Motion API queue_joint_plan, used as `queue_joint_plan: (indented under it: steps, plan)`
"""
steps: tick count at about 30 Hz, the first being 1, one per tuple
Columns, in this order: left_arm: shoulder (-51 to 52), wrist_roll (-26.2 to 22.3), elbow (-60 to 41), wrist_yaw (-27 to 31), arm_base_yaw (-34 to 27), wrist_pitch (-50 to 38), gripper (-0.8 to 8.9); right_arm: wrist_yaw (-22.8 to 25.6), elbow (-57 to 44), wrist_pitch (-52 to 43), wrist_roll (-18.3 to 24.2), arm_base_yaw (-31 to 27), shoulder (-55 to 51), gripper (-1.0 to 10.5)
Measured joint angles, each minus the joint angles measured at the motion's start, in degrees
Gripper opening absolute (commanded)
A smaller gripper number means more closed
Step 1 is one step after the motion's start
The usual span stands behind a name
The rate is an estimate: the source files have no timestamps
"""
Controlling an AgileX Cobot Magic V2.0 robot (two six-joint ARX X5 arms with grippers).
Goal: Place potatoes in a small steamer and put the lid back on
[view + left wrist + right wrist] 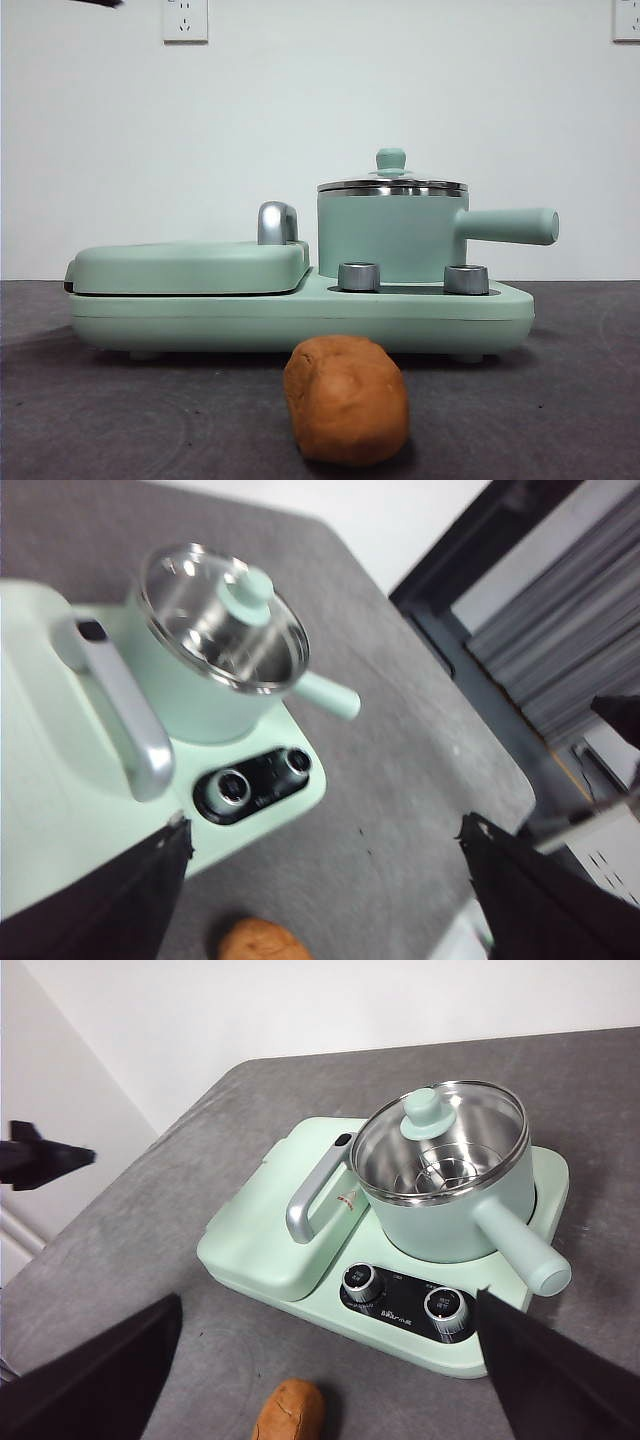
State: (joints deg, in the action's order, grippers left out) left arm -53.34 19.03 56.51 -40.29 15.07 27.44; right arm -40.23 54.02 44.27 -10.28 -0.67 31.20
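potato [347, 400] on table, apart from both open hands, lid [392, 183] on steamer [391, 235].

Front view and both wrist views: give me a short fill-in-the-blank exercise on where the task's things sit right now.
1. The lid rests on the ____, closing it.
2. The potato lies on the ____, in front of the cooker base.
3. Beside the steamer, the griddle cover is ____.
4. Both grippers hold ____.

Missing words: steamer; table; shut; nothing
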Motion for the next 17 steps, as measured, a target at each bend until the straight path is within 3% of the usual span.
queue_joint_plan:
  steps: [5,17]
  plan:
    - [-9.35,-2.10,6.97,3.82,5.11,1.01,4.38,0.00,0.00,0.00,0.00,0.00,0.00,4.7]
    - [-33.46,-12.48,31.15,25.55,20.04,10.32,4.37,0.00,0.00,0.02,0.00,0.00,0.00,4.7]
